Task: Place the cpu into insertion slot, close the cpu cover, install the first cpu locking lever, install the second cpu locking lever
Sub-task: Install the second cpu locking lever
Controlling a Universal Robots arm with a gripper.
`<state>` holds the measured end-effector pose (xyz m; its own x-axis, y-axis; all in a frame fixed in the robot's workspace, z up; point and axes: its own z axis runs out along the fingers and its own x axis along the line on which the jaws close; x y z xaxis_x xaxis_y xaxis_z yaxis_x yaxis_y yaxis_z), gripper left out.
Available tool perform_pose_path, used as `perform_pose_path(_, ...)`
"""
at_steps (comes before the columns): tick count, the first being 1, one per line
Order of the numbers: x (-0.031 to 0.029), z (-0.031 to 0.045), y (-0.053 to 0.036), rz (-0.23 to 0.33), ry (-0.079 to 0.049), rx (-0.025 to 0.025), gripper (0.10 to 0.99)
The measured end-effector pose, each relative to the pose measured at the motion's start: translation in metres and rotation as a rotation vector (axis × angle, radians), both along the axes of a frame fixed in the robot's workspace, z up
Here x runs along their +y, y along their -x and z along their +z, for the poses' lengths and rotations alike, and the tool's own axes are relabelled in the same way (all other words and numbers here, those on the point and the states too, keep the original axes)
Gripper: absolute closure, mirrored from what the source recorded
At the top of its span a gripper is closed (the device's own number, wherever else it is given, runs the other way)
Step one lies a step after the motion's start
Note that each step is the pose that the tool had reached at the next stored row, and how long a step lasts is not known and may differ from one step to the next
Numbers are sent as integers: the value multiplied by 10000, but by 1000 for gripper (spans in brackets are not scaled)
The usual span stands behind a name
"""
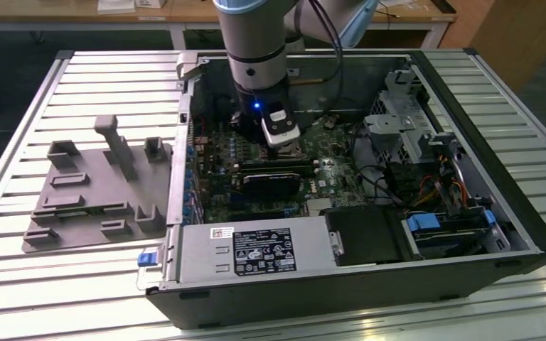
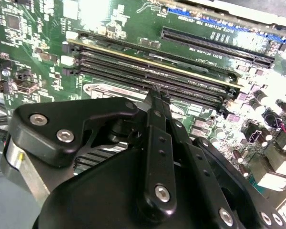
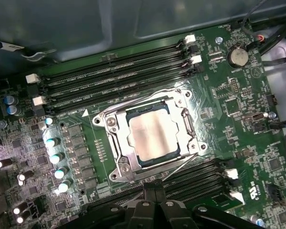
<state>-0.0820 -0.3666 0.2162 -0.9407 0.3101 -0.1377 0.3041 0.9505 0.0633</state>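
In the first wrist view the cpu [image 3: 151, 134], a silvery-grey square, lies in the insertion slot [image 3: 186, 98] on the green motherboard [image 3: 238, 119]. The cpu cover [image 3: 118, 143] lies flat around the chip, which shows through its window. A thin metal locking lever [image 3: 181, 163] slants out from the socket's corner toward my gripper [image 3: 152, 188]. Another lever [image 3: 133, 106] runs along the opposite side of the socket. In the second wrist view my gripper [image 2: 156, 93] has its black fingers pressed together just above the memory slots [image 2: 171, 71]. In the exterior view the gripper [image 1: 281, 150] reaches down into the open computer case.
The case walls [image 1: 183, 142] surround the board. A black card [image 1: 273, 181] stands just in front of the gripper, and a grey power supply [image 1: 254, 249] lies nearer still. Drive cages and cables [image 1: 415, 142] fill the exterior view's right. A grey fixture [image 1: 93, 192] rests outside on the slatted table.
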Motion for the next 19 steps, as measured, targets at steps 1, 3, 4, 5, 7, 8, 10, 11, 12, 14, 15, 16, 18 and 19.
perform_pose_path(1,-3,-9,9,2,-26,0,984)
perform_pose_path(3,-12,-24,28,1,-87,0,984)
perform_pose_path(4,-18,-31,37,1,-119,0,984)
perform_pose_path(5,-24,-38,46,3,-146,0,984)
perform_pose_path(7,-37,-52,63,3,-200,0,984)
perform_pose_path(8,-43,-57,71,3,-231,0,984)
perform_pose_path(10,-55,-69,90,2,-302,1,984)
perform_pose_path(11,-60,-74,99,2,-341,0,984)
perform_pose_path(12,-64,-79,109,1,-379,0,984)
perform_pose_path(14,-75,-87,123,4,-473,0,984)
perform_pose_path(15,-82,-92,130,3,-544,-1,984)
perform_pose_path(16,-90,-95,136,1,-614,0,984)
perform_pose_path(18,-102,-101,148,2,-780,0,984)
perform_pose_path(19,-107,-105,154,2,-863,1,984)
